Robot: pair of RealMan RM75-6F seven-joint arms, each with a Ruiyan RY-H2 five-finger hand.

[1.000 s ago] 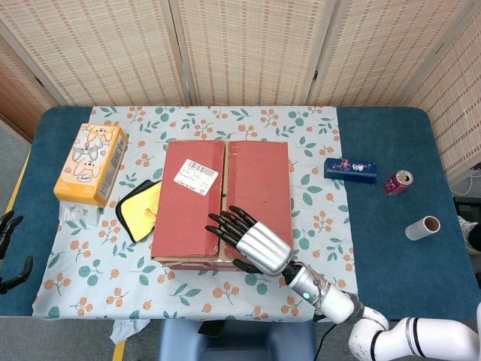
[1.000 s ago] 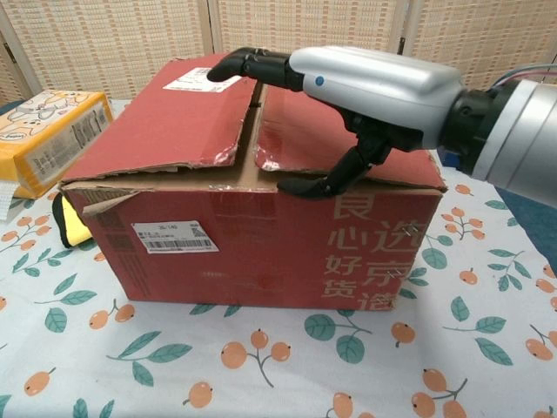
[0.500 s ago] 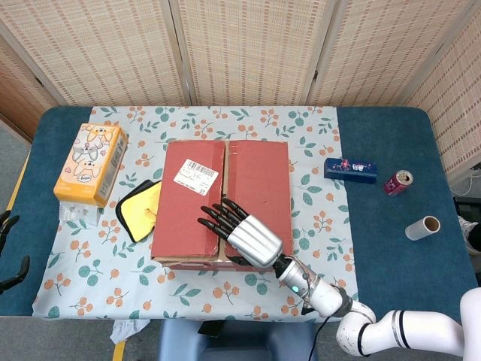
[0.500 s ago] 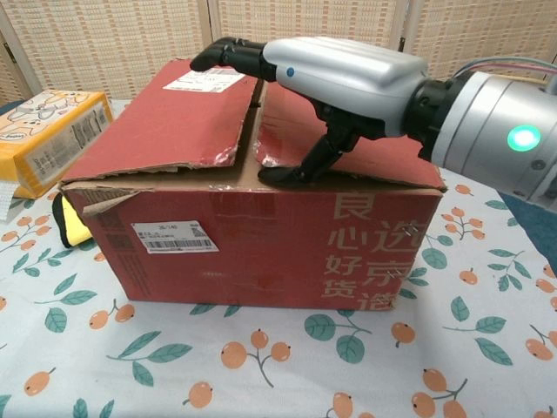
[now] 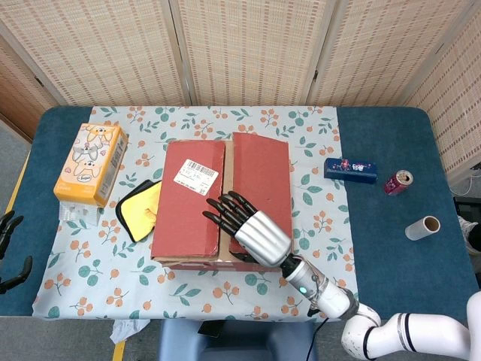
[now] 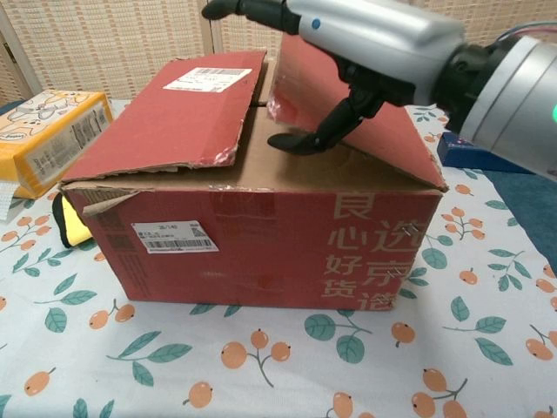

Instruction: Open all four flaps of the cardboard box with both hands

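Change: your right hand [image 6: 365, 43] has lifted the right top flap [image 6: 348, 104], thumb under its edge, fingers spread above | meaning: one flap of four started; left flap [image 5: 188, 199] flat | red cardboard box [image 6: 261, 235] mid floral tablecloth [image 5: 316, 218] | left hand [image 5: 9, 252] open, table edge | woven screens behind.

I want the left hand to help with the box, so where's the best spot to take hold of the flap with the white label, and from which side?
Probably grip the label flap by its torn inner edge along the centre seam, near the front. That edge is exposed because the right hand has the neighbouring flap tilted up. Come from above the seam and peel outward toward the yellow tissue pack.
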